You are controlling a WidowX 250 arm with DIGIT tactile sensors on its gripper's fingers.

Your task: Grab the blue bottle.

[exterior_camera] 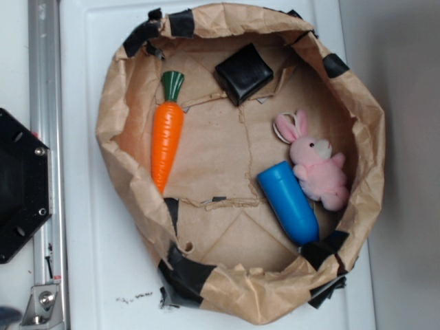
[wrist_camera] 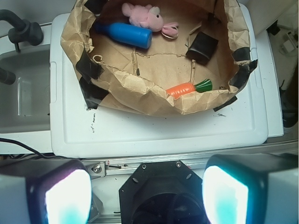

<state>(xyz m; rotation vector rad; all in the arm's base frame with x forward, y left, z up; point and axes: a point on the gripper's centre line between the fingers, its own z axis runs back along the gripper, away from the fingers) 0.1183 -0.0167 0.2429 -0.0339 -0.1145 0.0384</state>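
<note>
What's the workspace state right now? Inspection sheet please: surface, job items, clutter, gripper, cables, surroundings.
Surface: white lid carrying a brown paper basket patched with black tape.
Job items: blue bottle lying on its side in the basket, touching the pink rabbit.
Clutter: orange carrot near the opposite wall; black block by the rim.
Gripper: gripper open, pulled back outside the basket, holding nothing.
Cables: black cable at the left edge of the wrist view.
Surroundings: metal rail, black base, grey sink.
</note>
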